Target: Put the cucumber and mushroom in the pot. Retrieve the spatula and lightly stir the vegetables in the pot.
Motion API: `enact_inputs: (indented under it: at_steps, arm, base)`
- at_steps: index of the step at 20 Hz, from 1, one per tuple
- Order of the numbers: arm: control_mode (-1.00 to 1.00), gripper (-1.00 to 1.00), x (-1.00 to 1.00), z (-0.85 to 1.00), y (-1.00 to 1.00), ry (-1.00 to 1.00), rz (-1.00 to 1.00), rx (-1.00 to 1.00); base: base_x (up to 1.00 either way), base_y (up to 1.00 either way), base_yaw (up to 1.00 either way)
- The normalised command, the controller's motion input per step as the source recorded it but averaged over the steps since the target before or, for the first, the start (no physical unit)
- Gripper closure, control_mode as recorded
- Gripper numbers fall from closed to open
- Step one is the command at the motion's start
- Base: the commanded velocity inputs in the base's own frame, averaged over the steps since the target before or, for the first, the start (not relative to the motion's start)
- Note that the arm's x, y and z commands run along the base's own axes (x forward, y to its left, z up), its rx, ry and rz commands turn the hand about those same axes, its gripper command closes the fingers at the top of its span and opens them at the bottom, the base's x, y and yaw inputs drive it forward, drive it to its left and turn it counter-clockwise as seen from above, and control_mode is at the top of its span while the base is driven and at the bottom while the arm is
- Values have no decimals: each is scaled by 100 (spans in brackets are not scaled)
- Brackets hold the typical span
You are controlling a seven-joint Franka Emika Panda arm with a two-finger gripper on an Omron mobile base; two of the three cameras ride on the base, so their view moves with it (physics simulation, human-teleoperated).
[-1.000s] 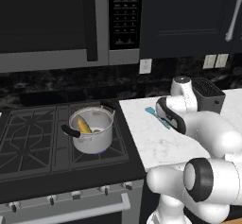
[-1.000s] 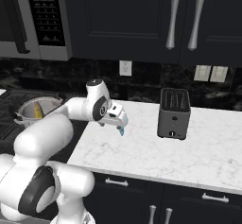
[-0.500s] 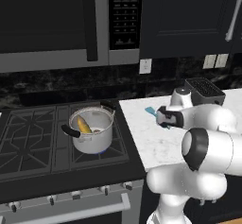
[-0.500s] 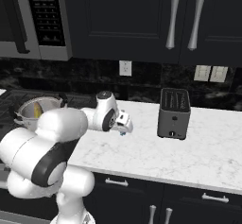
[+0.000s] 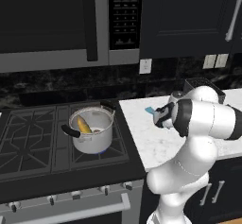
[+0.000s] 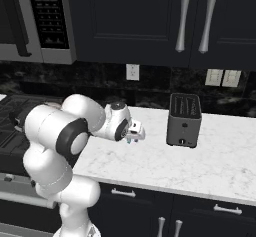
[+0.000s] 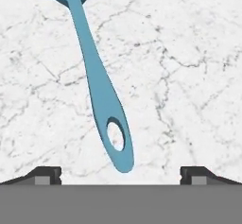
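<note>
**Stovetop and marble counter, spatula under an empty hand**

Left, on the black stove [image 5: 33, 142], the pot [image 5: 92, 132] holds the cucumber [image 5: 84, 124] and mushroom [image 5: 97, 130]. Right, on the white marble counter [image 6: 200, 161], the spatula [image 7: 97, 76] lies flat below the gripper [image 7: 120, 173], whose 2 fingertips [image 7: 47, 175] stand wide apart, holding nothing.

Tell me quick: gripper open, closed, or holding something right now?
Gripper: open, holding nothing; its fingertips stand wide apart on either side of the spatula, which lies flat on the counter.
</note>
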Motion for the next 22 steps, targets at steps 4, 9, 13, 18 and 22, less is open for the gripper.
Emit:
enact_inputs:
  at_steps: [4,9,13,18,22]
  arm:
    - [-100,-100,50,-27,-9,0,8,0]
    - [-100,-100,45,-30,-2,0,7,0]
    - [-100,100,11,-44,0,0,4,0]
    - [-100,100,-16,-45,0,1,0,2]
    - [-100,100,-21,-37,0,4,0,8]
  base:
    - [0,0,0]
    - [0,0,0]
    - [0,0,0]
    - [0,0,0]
    - [0,0,0]
